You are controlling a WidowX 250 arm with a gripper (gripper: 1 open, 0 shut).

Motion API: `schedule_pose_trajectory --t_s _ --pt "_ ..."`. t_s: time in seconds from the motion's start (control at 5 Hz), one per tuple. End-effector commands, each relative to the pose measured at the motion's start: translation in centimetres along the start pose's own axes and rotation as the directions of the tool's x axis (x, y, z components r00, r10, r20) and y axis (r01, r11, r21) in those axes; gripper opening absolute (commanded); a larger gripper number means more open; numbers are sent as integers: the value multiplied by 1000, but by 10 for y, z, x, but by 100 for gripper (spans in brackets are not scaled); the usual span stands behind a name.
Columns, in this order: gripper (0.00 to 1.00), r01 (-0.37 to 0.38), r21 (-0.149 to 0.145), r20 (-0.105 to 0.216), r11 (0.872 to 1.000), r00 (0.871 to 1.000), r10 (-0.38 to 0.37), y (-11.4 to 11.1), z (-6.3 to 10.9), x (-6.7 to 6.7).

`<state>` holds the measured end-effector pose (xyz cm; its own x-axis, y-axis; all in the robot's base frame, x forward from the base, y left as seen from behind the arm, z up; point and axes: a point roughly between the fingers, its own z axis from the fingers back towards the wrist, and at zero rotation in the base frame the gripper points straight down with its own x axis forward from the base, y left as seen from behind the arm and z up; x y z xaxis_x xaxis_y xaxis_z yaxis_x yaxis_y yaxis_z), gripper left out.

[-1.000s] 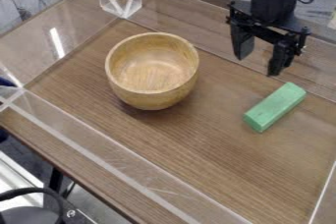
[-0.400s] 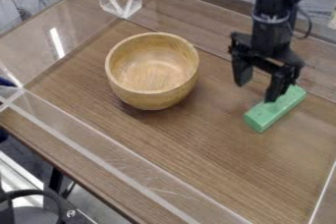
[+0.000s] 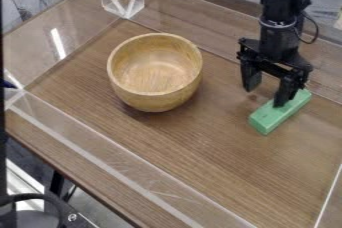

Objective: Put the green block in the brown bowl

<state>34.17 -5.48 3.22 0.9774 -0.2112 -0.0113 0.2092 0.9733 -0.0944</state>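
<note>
Black arm upright at the right of the view, wrist vertical, gripper (image 3: 273, 84) pointing straight down. Jaws spread wide apart, clamped on nothing, poised right over the far end of the green block (image 3: 278, 112); whether a fingertip touches the block cannot be told.

Green block: short rectangular bar, bright matte green, plain faces, lying flat and slanted on the counter (image 3: 174, 142), well to the right of the brown bowl (image 3: 155, 70) and apart from it. Brown bowl: round, light wood, thick walls, smooth rim, grain showing inside, upright and empty. Counter: dark brown wood-grain surface, fenced by low clear plastic walls (image 3: 80, 142) with glare on them.

Compared with a second ago: gripper lower, down from above and behind the block to just over its far end; only slightly lower than a moment before. Jaws as wide as then. Block and bowl unmoved.
</note>
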Motion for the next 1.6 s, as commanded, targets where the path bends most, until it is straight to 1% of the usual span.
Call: schedule_pose_trajectory --t_s 0.0,0.4,0.8,1.4 --pt "100 -1 6 22 1000 1000 1 3 0 6" --pt "100 -5 1 -12 1000 1000 5 5 -18 0" --pt "100 -10 -2 -50 1000 999 10 6 -25 -6" --pt "100 -16 -6 -105 1000 994 15 6 -28 -17"
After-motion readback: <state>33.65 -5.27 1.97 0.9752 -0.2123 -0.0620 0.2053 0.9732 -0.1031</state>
